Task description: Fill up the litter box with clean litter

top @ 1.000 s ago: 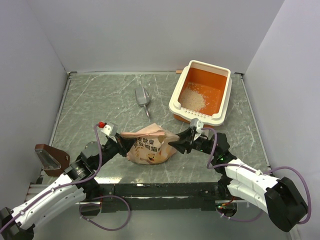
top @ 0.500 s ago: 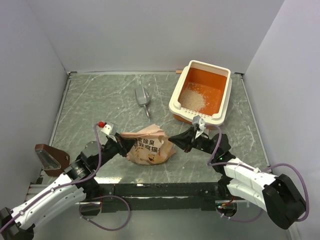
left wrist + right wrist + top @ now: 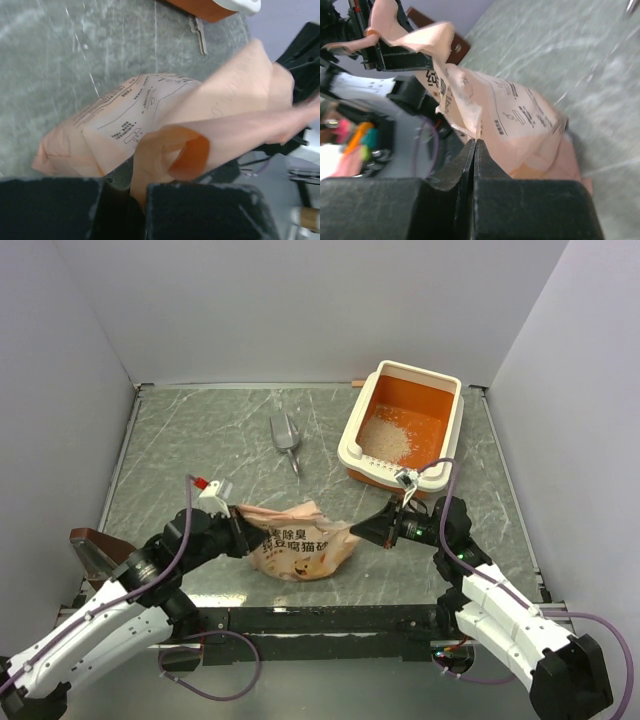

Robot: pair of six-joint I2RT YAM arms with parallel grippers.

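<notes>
The litter box stands at the far right, orange inside with a cream rim. A heap of clean litter lies at its near end. The pink-orange printed paper bag lies on the table near the front, stretched between both grippers. My left gripper is shut on the bag's left top edge; in the left wrist view the gripper pinches a fold of the bag. My right gripper is shut on the bag's right edge; in the right wrist view the gripper clamps the bag's paper.
A small grey metal scoop lies on the marble table left of the litter box. A brown object sits at the table's near left edge. Grey walls enclose the table on three sides.
Both grippers have drawn toward the near edge and apart, the right one moving right. The bag has come nearer with them and now lies lower and stretched wider.
</notes>
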